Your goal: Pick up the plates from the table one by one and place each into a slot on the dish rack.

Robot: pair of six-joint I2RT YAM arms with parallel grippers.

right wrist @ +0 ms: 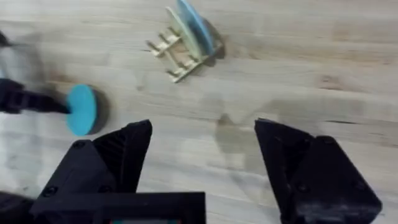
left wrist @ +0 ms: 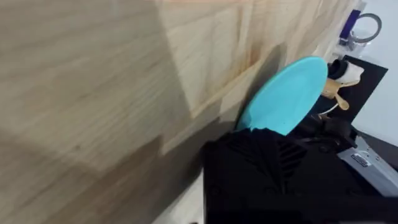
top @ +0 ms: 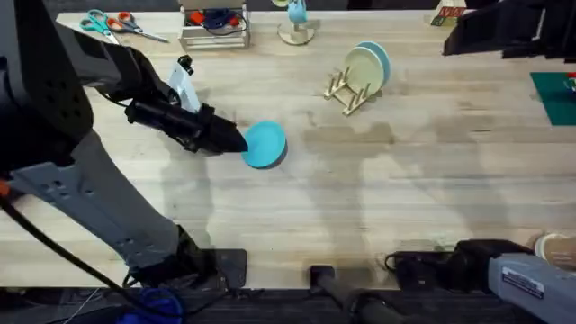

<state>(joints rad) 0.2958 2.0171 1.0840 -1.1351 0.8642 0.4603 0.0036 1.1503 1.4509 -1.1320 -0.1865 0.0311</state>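
Here the left gripper (top: 236,140) is clenched on the rim of the turquoise plate (top: 265,145), which sits tilted just above the table (top: 297,225), well short of the rack (top: 346,90). Only an edge looks pinched, so I judge the plate could pivot or slip out on the carry; it might also knock the cream plate (top: 362,67) and light-blue plate (top: 379,59) already slotted there if it comes in at the wrong angle. The right gripper (right wrist: 202,155) hangs spread wide, holding nothing.
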